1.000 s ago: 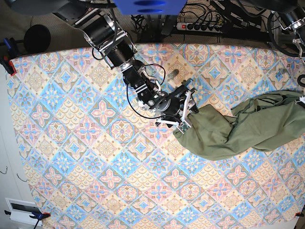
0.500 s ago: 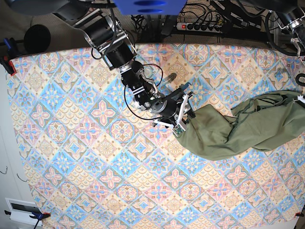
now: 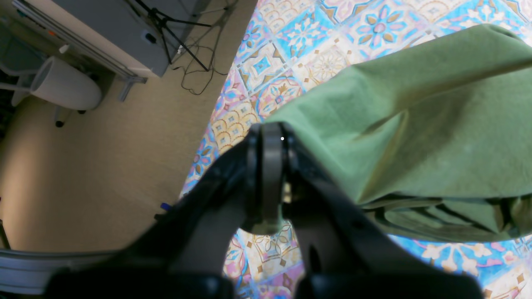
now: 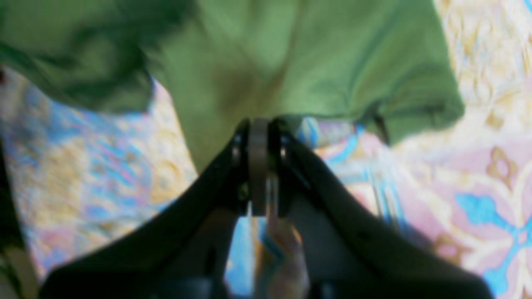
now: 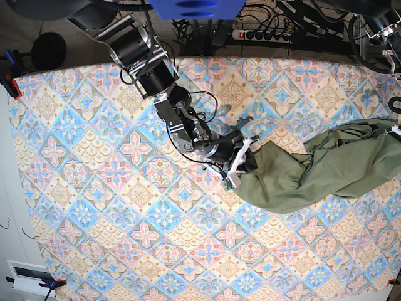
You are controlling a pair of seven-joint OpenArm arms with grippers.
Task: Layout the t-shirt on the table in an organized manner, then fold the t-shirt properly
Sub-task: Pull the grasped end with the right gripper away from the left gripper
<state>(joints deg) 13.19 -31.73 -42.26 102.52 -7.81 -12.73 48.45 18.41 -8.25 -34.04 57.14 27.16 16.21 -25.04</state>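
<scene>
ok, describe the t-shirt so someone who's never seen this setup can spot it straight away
Find the table, covered in blue, pink and cream diamond tiles. On the base view's right half lies a rumpled, stretched-out heap of cloth: the t-shirt, with the right pincer shut on its near end and the left pincer shut on its far end at the table's edge. It is the only plain olive-green thing there.

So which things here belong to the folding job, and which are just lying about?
Job:
- olive-green t-shirt
- patterned table
- right gripper, shut on the t-shirt's edge
- left gripper, shut on the t-shirt

Lying about:
- power strip
- white bin
</scene>
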